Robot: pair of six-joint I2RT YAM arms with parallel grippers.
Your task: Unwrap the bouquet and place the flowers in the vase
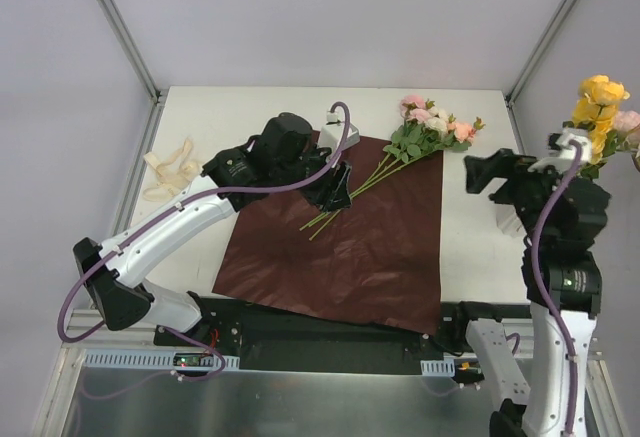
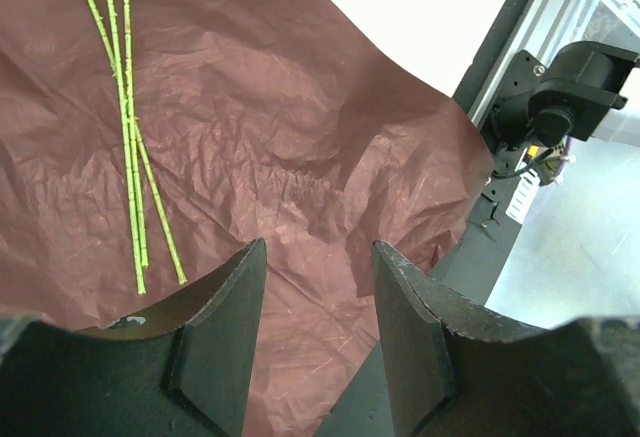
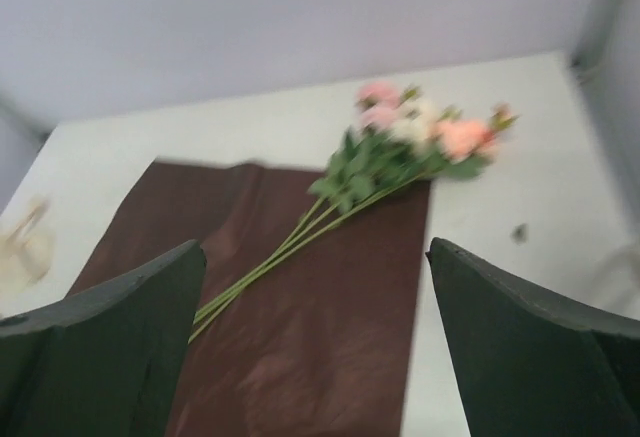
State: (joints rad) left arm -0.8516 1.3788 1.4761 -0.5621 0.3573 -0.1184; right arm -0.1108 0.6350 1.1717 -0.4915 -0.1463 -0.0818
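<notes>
From above, the left claw point(image 1: 333, 189) hangs high over the near ends of the stems, its jaws partly apart with nothing between them. The right claw point(image 1: 487, 177) is raised over the right side of the surface point(image 1: 470, 247), spread wide and empty. The dark red paper point(image 1: 350, 257) lies unfolded and flat. Across its far right corner lie the flowers point(image 1: 430, 122), with their pink and cream heads on the bare surface and their stems slanting back onto the paper. A cream ribbon point(image 1: 172, 172) lies loose on the left, well apart from the paper. Yellow blooms point(image 1: 600, 97) rise at the right edge, beyond the right arm. A white ribbed sliver of the vase point(image 1: 507, 219) shows beside that arm, mostly hidden.

In the left wrist view, the left claw point(image 2: 318, 252) is half open above the crinkled paper point(image 2: 300, 127), gripping nothing. Three thin green stems point(image 2: 130, 157) lie on the paper, up and to the left of the fingers.

The right wrist view is blurred. The right claw point(image 3: 315, 257) gapes wide and is empty. Between its fingers, further off, are the flowers point(image 3: 400, 137) and the paper point(image 3: 300, 337).
</notes>
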